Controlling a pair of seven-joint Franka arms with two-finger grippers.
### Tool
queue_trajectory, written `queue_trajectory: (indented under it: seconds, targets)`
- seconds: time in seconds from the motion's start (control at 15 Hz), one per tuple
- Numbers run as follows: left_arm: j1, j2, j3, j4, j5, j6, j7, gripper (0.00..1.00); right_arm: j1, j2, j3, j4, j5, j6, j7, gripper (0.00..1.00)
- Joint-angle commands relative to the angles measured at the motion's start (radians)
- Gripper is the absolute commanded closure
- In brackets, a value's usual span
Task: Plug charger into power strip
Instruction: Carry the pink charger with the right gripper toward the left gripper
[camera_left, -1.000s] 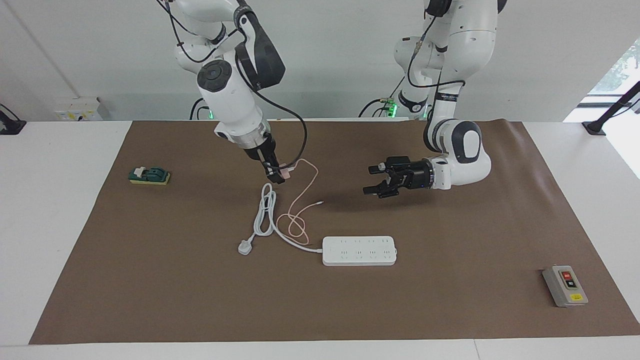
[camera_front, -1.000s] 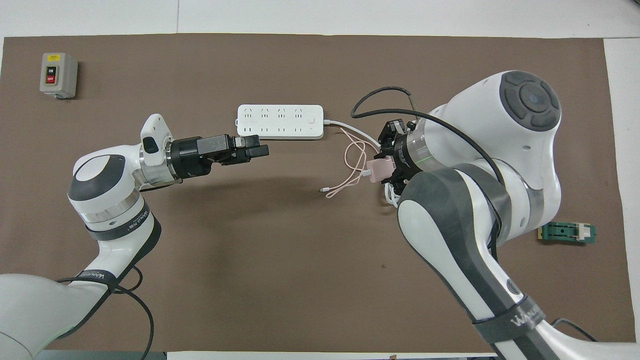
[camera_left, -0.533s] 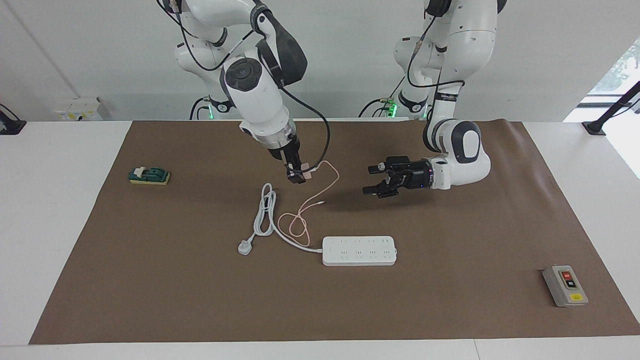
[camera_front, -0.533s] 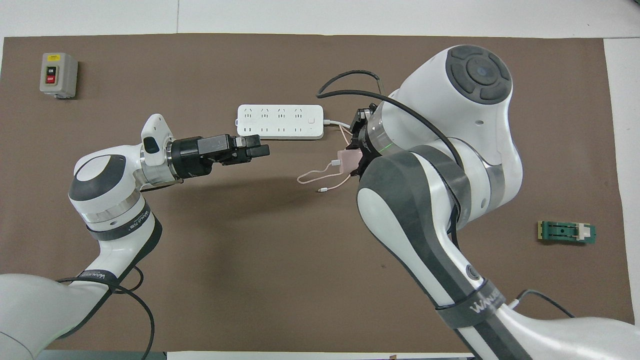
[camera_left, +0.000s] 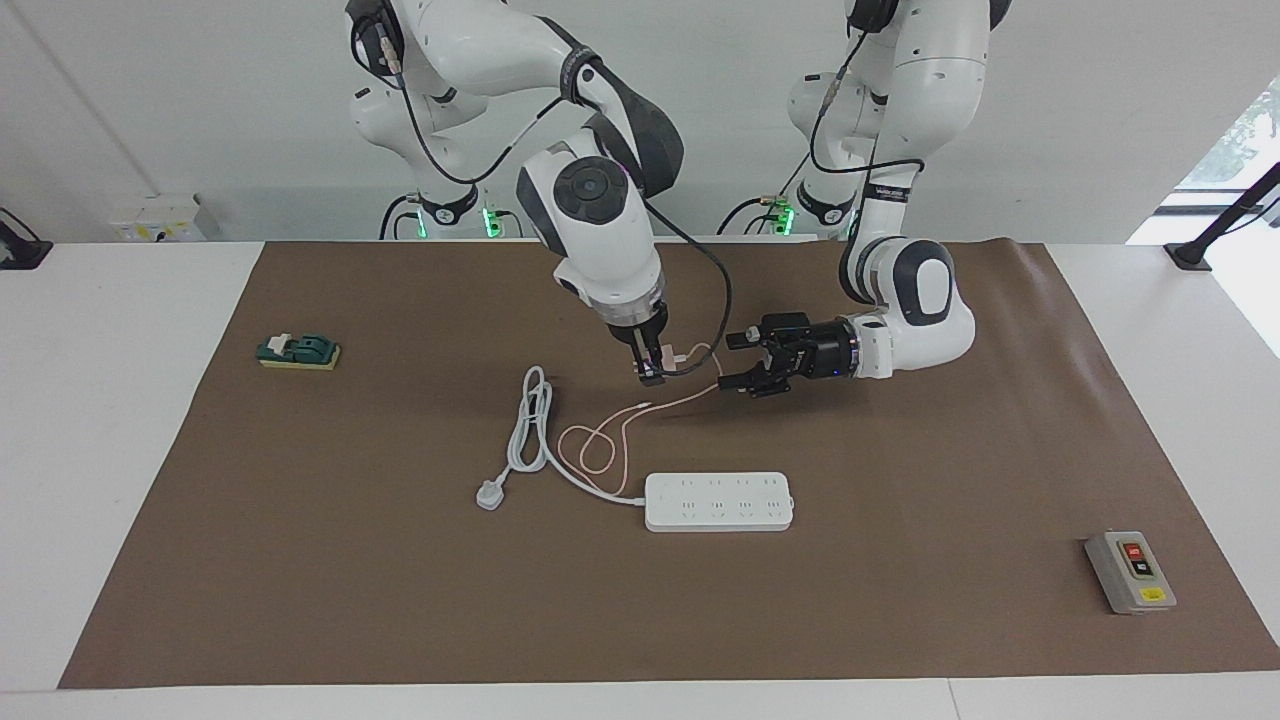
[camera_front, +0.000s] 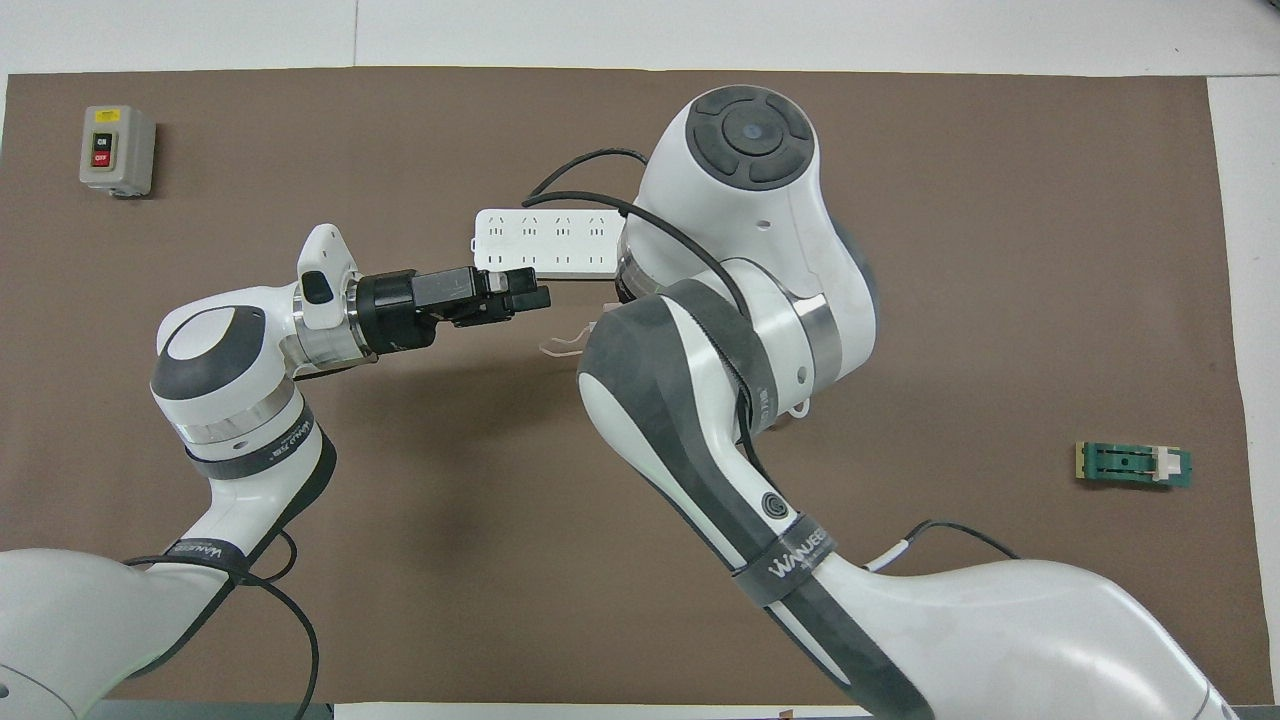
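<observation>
Right gripper (camera_left: 650, 372) clamped on small pale pink cube charger (camera_left: 664, 355), raised above brown mat (camera_left: 900, 480). Left gripper (camera_left: 738, 362) spread, just beside. Long white power strip (camera_left: 719, 501) lies flat.

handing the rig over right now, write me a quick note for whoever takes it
Right gripper: shut on the charger, held up over the mat between the robots and the power strip; its pink cable trails down onto the mat.
Left gripper: open, empty, hovering over the mat beside the charger.
Power strip: flat on the mat, all sockets free, its white plug lying loose.
Done: charger picked up.
Left: carry it over a socket, line up, press in.
</observation>
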Motion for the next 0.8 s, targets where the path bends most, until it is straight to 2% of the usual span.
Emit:
queue_trajectory:
  seconds: [0.0,0.4,0.73]
  targets:
    - [-0.022,0.005,0.01,0.003,-0.015,0.03,0.014,0.0,0.016,0.024,-0.004,0.051,-0.033,-0.033,0.02,1.0]
    - [-0.013,0.005,0.013,-0.008,-0.001,0.069,0.055,0.0,0.012,0.027,-0.005,0.071,-0.033,-0.036,0.02,1.0]
    - [-0.016,-0.012,0.013,-0.06,0.002,0.099,0.084,0.0,0.015,0.027,-0.005,0.071,-0.033,-0.03,0.019,1.0]
